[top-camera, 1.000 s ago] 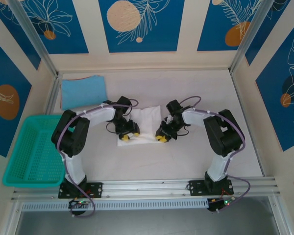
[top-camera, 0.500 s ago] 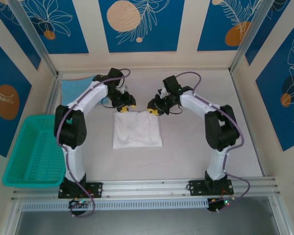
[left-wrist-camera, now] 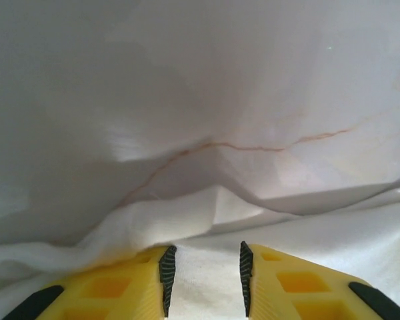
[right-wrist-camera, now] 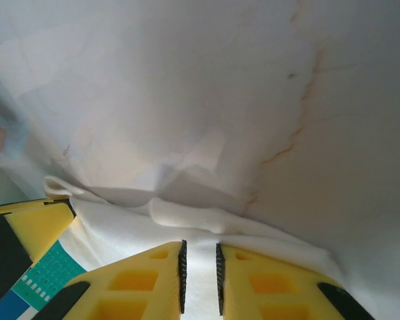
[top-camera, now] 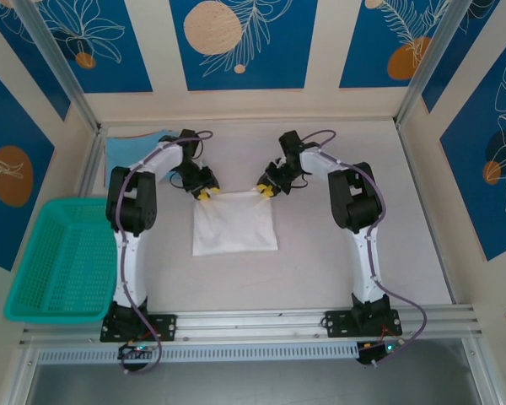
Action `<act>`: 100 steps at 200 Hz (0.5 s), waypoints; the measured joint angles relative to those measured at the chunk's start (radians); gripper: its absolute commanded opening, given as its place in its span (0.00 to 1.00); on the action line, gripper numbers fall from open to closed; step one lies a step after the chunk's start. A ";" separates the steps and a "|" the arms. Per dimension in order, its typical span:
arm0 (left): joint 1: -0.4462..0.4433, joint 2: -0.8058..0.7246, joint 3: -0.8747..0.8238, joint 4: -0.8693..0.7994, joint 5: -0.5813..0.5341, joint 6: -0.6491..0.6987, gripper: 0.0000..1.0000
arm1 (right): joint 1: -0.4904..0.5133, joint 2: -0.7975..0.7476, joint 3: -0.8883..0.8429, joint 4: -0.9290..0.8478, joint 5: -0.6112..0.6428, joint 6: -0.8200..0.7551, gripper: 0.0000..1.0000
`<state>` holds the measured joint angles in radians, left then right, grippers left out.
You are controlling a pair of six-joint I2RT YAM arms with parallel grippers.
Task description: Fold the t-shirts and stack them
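Surface: the pale flat surface (top-camera: pixel 346 245) carries everything. It looks smooth, so a tugged shirt would likely slide instead of staying put.
Basket: the teal plastic mesh basket (top-camera: pixel 59 261) sits off the left side, well apart. I judge it no hazard.
White t-shirt: the plain soft white t-shirt (top-camera: pixel 234 226) lies mid-surface as a folded rectangle, its far corners at the grippers. Pulling or letting go unevenly would probably skew the fold.
Light-blue t-shirt: the flat light-blue t-shirt (top-camera: pixel 133 153) rests far left, near the left arm, which could snag it.
Left gripper (top-camera: pixel 204 193): jaws narrowly apart with white cloth between them. Whether they pinch it, I cannot tell.
Right gripper (top-camera: pixel 264 191): jaws almost together, holding a ridge of the white t-shirt.
Top view: gives the whole layout and both shirts.
Wrist views: give the rumpled cloth edge at the fingertips (left-wrist-camera: pixel 167 277) and thin brown lines on the surface, too fine to make out from above.
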<state>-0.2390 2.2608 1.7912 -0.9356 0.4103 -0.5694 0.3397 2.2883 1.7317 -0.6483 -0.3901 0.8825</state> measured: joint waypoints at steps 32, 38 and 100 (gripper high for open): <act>0.001 -0.021 -0.010 0.004 -0.019 -0.016 0.55 | -0.011 0.000 0.010 -0.023 0.014 0.008 0.26; 0.002 -0.024 -0.010 0.003 -0.022 -0.024 0.60 | -0.012 0.000 0.015 -0.028 0.019 0.009 0.27; 0.032 -0.171 0.000 -0.039 -0.102 -0.029 0.94 | -0.006 -0.132 0.011 -0.064 0.050 0.010 0.49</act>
<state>-0.2066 2.0895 1.7908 -0.9745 0.3084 -0.5980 0.3340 2.1567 1.7424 -0.7120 -0.3397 0.8925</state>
